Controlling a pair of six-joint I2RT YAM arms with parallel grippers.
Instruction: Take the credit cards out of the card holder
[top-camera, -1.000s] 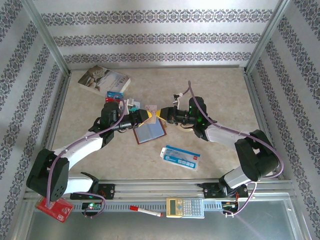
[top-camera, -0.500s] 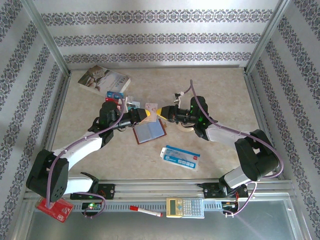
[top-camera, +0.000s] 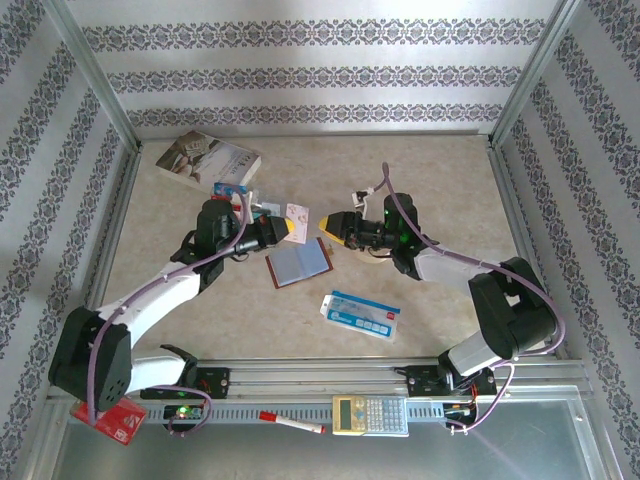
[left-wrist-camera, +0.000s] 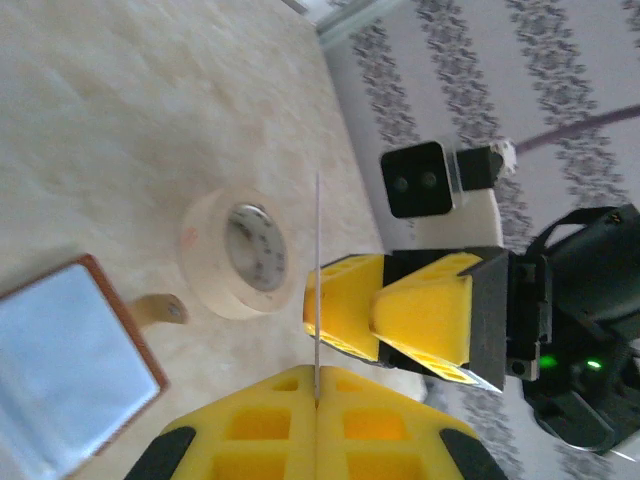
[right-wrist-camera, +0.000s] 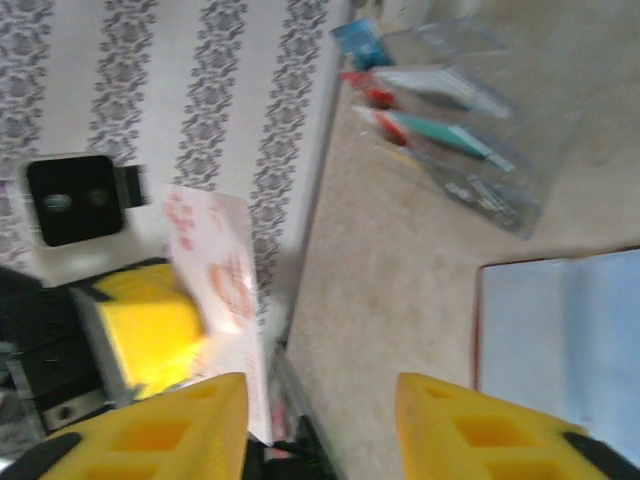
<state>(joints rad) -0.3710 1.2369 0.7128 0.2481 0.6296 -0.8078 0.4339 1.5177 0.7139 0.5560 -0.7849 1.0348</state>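
The card holder lies open on the table, brown-rimmed with grey-blue sleeves, and also appears in the wrist views. My left gripper hovers just beyond its far-left corner, shut on a white credit card with pink print. In the left wrist view that card stands edge-on out of the closed yellow fingers. My right gripper faces it from the right, open and holding nothing; the white card is beside its left finger. More credit cards lie to the left.
A paperback book lies at the back left and a blue card just in front of it. A tape roll sits under the right arm. A blue-and-white packet lies near the front. A calculator, pen and red packet rest on the front rail.
My left gripper closed on the white card while my right gripper opened and let it go. The two grippers then drew apart, the left carrying the card leftward.
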